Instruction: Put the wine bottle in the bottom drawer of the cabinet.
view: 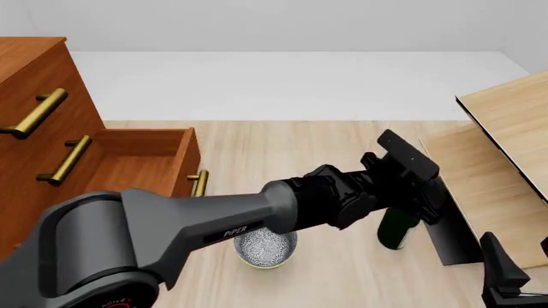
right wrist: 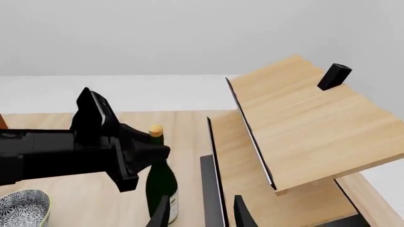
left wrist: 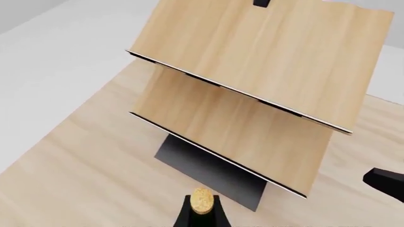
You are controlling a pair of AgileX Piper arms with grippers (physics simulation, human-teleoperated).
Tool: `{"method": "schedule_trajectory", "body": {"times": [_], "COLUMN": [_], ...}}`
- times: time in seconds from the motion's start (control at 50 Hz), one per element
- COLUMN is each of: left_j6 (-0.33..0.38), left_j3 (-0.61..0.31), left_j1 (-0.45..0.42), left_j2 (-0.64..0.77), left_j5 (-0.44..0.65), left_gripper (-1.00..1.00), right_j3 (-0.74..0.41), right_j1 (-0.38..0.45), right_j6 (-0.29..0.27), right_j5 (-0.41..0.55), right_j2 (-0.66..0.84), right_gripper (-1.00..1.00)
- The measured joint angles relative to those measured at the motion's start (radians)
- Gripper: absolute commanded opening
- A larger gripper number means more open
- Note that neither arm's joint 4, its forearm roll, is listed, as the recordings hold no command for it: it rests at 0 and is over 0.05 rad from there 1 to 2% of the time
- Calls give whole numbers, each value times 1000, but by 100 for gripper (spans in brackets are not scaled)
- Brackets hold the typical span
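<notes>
The left gripper [right wrist: 148,153] has its fingers [right wrist: 134,166] at the bottle's [right wrist: 162,182] neck, just under the cork [right wrist: 155,130]. They are drawn in narrow on either side of the glass. From here I cannot tell whether the pads are truly pressing or only resting close. The bottle stands upright on the table [view: 283,147], near the right end, just beside the dark foot of the pale shelf [right wrist: 303,118].

The right gripper [right wrist: 203,216] hangs low near the bottle, its fingers spread wide with nothing between them.

I take the step in hand to be securing the bottle. A slim, smooth neck gives little to hold, so I would want the fingers square to it and snug below the cork's lip. A short test lift would be wise before going further. The body is heavy and may swing or slip if the squeeze is light.

The drawer [view: 184,151] is pulled open at the far left, at the foot of the cabinet [view: 34,70], well apart from the bottle. The bowl [view: 265,247] sits between them, under the left arm. The carry should stay high enough to clear the bowl and the drawer's front wall, and away from the shelf edge at the start.
</notes>
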Motion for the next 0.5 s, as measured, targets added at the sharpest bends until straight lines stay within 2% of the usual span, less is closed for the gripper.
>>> {"method": "schedule_trajectory", "body": {"times": [0.5], "left_j6": [5], "left_j3": [53], "left_j1": [-15], "left_j2": [-70], "left_j5": [24], "left_gripper": [-100], "right_j3": [-19], "right_j1": [4], "right_j6": [-6], "right_j5": [13], "right_j2": [0], "right_gripper": [100]}}
